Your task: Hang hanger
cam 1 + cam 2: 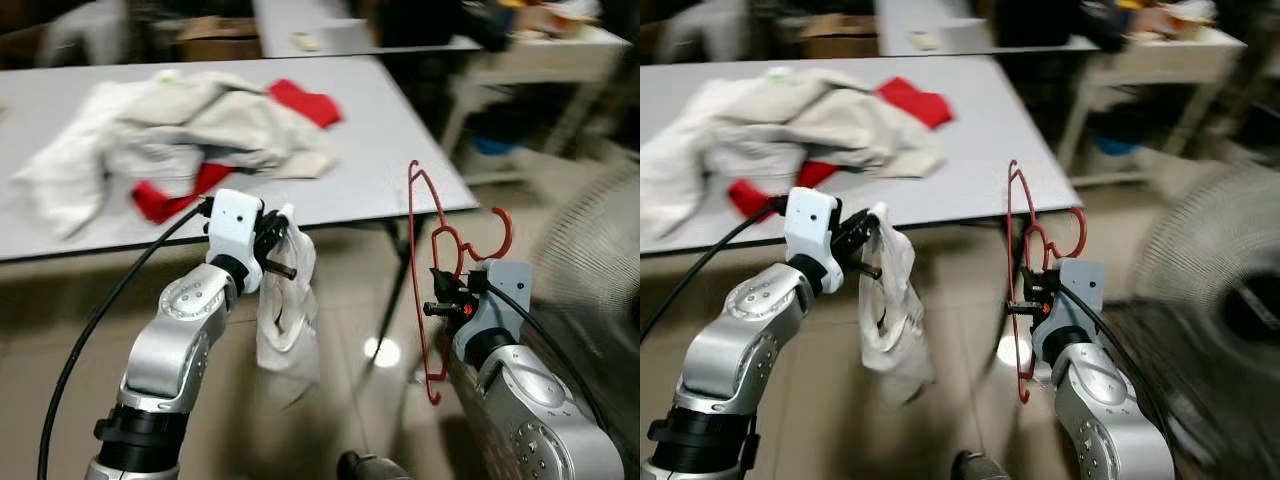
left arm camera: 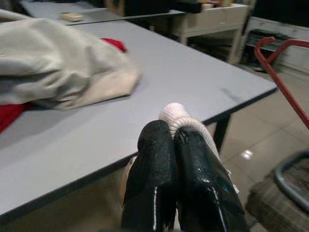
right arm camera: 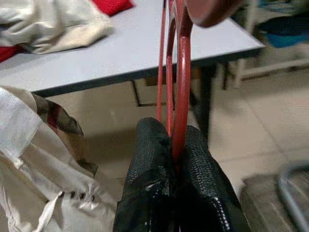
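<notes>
The right gripper (image 1: 440,300) jaws pinch the red hanger (image 1: 428,290) upright beside the counter (image 1: 390,150), while the left gripper (image 1: 275,250) jaws clamp a pale garment (image 1: 287,310) dangling free, seemingly ready for threading.

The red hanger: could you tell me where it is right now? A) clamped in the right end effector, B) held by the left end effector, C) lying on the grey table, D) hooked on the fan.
A: the right end effector is shut on the red hanger, holding it upright beside the table.
</notes>
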Motion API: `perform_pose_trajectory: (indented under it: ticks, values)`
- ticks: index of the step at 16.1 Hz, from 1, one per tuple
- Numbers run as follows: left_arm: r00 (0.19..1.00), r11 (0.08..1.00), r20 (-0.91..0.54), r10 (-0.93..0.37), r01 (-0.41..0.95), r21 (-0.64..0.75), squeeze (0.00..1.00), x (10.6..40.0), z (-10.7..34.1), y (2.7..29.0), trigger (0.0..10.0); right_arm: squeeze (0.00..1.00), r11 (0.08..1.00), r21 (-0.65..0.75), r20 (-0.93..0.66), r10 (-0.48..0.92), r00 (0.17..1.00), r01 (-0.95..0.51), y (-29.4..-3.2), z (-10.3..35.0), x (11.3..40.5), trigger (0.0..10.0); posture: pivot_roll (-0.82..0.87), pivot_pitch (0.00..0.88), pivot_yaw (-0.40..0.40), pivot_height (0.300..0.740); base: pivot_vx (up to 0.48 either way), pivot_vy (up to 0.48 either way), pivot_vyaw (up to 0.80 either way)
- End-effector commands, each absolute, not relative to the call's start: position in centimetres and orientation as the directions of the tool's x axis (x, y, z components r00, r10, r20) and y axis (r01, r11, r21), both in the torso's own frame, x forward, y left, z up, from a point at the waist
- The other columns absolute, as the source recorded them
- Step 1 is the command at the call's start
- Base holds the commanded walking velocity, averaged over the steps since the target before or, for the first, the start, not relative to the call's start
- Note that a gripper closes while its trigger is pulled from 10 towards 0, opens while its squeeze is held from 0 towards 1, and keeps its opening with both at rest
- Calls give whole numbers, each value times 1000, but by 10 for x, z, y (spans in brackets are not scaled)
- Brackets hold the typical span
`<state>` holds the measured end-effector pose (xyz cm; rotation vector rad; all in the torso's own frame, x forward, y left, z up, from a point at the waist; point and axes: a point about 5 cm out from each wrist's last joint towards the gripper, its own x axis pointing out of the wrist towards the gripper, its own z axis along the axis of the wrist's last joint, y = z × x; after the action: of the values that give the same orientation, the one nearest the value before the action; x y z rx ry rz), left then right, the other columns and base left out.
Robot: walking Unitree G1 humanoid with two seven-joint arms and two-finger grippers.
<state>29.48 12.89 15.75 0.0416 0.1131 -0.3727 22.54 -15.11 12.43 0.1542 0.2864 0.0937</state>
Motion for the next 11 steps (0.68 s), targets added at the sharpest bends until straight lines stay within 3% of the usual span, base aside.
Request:
perform_pose_trajectory:
  ticks: [1,5,11]
  values:
    - [932,935,-87,-351,353,7,0,297,163,129,10000,0,985,146,-253,128,959,-93,-151,130,226,10000,-52,35,9,740,0,0,0]
    - [933,934,-56,-356,354,-35,0,298,167,130,10000,0,983,84,-241,177,954,-161,-150,134,228,10000,-67,24,7,740,0,0,0]
    - [938,939,-53,-343,341,-45,0,304,167,130,10000,0,977,35,-233,213,949,-210,-149,137,230,10000,-73,1,1,740,247,0,0]
